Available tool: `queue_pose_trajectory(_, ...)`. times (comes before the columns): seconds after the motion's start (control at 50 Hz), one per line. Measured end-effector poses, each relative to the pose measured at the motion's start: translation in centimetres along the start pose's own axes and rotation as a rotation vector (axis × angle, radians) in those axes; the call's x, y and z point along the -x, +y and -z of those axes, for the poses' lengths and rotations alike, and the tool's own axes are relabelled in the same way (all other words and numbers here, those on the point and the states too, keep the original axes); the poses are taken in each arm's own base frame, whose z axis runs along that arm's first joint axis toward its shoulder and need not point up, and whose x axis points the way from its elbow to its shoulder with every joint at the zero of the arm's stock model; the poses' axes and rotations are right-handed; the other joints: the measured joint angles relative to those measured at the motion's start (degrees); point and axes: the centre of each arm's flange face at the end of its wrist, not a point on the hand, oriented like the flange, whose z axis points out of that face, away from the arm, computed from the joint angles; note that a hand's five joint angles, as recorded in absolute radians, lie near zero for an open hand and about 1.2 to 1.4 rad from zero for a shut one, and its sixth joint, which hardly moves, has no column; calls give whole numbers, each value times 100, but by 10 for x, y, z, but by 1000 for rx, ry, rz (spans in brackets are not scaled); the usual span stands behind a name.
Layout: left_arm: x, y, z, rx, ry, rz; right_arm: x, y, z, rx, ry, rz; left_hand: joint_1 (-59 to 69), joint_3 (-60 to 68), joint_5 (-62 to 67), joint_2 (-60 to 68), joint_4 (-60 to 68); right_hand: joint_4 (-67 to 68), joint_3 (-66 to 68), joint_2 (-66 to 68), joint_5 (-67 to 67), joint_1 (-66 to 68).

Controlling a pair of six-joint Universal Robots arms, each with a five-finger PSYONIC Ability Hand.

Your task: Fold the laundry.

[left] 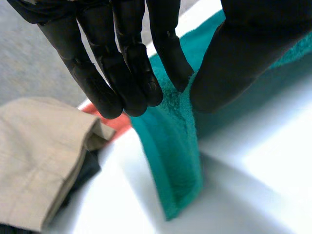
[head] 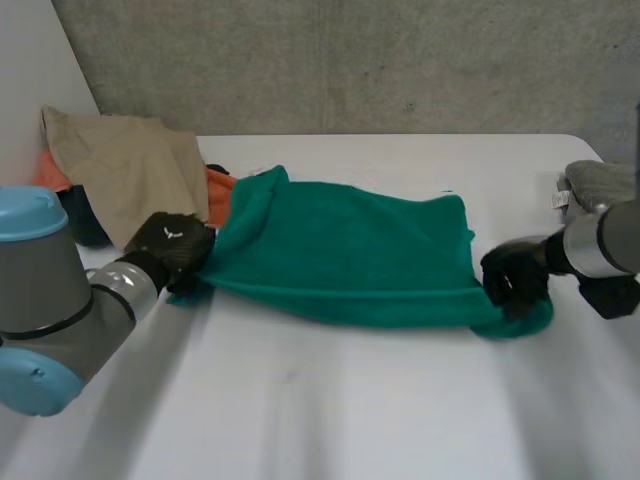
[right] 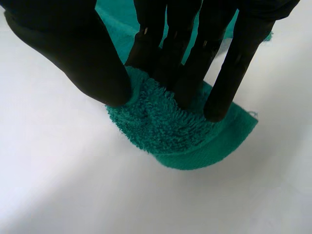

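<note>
- Grey concrete wall backs a white tabletop. Across the middle of the frame lies the teal terry towel, stretched left to right, its lower edge thick and seemingly doubled.
- At the towel's left end the left hand has the cloth nipped. Seen from its wrist, one straight finger presses the hem against the thumb, and the other fingers hang straight and free beside it.
- At the towel's lower right corner the right hand is closed on a bunch of terry. Its fingers are on one side and its thumb on the other, with the hem poking out past the fingertips.
- Judging by these holds, the step is a spread that pulls the towel out wide and flat on the table.
- To do it well, both hands should pull apart evenly and level, so the edge between them is taut and neither sags nor twists.
- The left pinch looks thin, so a deeper bite of hem before pulling would guard against a slip.
- The held edge should land on the table with corners spread apart, and be released only once the cloth rests flat.
- In the upper left of the frame a beige woven garment lies over an orange cloth, right against the towel's upper left corner. The left end should be steered short of that heap.
- A grey cloth sits at the right edge, apart from the towel.
</note>
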Motion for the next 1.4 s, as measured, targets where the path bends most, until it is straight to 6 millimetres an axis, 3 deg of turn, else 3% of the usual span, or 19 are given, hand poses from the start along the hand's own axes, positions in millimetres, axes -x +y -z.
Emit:
queue_pose_trajectory(0.1, -4, -1, 12, 56, 53, 5, 12, 12, 14, 28, -2, 153, 0, 0, 0, 0, 0, 11, 0, 0, 0, 0)
queue_pose_trajectory(0.18, -7, 0, 11, 69, 81, -11, 17, 16, 12, 20, 16, 212, 0, 0, 0, 0, 0, 16, 0, 0, 0, 0)
queue_pose_trajectory(0.24, -9, 3, 5, 71, 91, -30, 18, 16, 7, 10, 33, 229, 0, 0, 0, 0, 0, 16, 0, 0, 0, 0)
queue_pose_trajectory(0.32, 2, -9, -22, -8, 38, -85, 13, 1, -3, -75, 117, 260, 0, 6, 0, 2, 3, 17, 34, 0, 0, 0)
queue_pose_trajectory(0.34, 12, -22, -35, -74, -8, -108, 5, -22, -6, -190, 214, 273, 0, 6, 0, 3, 9, 19, 38, 0, 19, 0)
queue_pose_trajectory(0.38, 25, -43, -47, -169, -71, -130, -2, -41, -5, -291, 292, 275, 0, 6, 0, 3, 9, 20, 42, 0, 25, 0)
queue_pose_trajectory(0.4, 46, -78, -57, -314, -166, -153, -13, -76, 5, -485, 423, 265, 0, 7, 0, 4, 17, 20, 42, 0, 24, 0)
queue_pose_trajectory(0.5, 98, -181, -47, -712, -415, -160, -28, -155, 60, -1007, 688, 218, 0, 7, 0, 4, 17, 21, 42, 0, 25, 0)
queue_pose_trajectory(0.56, 117, -221, -30, -860, -498, -149, -26, -181, 93, -1245, 776, 205, 0, 7, 0, 4, 18, 22, 42, 0, 59, 0)
queue_pose_trajectory(0.64, 125, -236, -19, -902, -524, -137, -19, -191, 110, -1385, 808, 214, 0, 7, 0, 4, 18, 22, 42, 0, 90, 0)
queue_pose_trajectory(0.72, 126, -223, -20, -824, -502, -124, -11, -182, 98, -1378, 773, 237, 0, 7, 0, 4, 18, 22, 42, 0, 90, 0)
queue_pose_trajectory(0.82, 111, -171, -27, -631, -426, -99, -10, -150, 57, -1228, 696, 243, 0, 7, 0, 4, 18, 27, 55, 0, 90, 0)
queue_pose_trajectory(0.9, 87, -119, -28, -476, -342, -76, -7, -111, 18, -1067, 619, 228, 0, 7, 0, 4, 19, 31, 55, 0, 90, 0)
queue_pose_trajectory(1.0, 38, -41, -24, -281, -188, -49, 9, -39, -39, -830, 467, 212, 0, 7, 0, 4, 18, 40, 55, 0, 90, 0)
queue_pose_trajectory(1.12, -5, 21, -17, -151, -56, -35, 20, 18, -73, -666, 375, 219, 0, 7, 0, 5, 18, 43, 55, 0, 90, 0)
queue_pose_trajectory(1.18, -13, 35, -16, -125, -31, -31, 16, 31, -77, -626, 375, 218, 0, 7, 0, 5, 18, 42, 55, 0, 90, 0)
queue_pose_trajectory(1.22, -13, 39, -17, -119, -28, -26, 12, 34, -76, -609, 388, 213, -2402, -2231, -2006, -2297, -2226, 42, 55, 0, 90, 0)
queue_pose_trajectory(1.26, -11, 40, -17, -117, -31, -19, 8, 35, -73, -602, 401, 208, -3143, -2977, -2833, -3049, -3061, 42, 55, 0, 90, 0)
queue_pose_trajectory(1.4, 8, 42, -19, -88, -65, 53, -9, 35, -65, -570, 451, 173, -4066, -4108, -4027, -4169, -4233, 42, 55, 0, 90, 0)
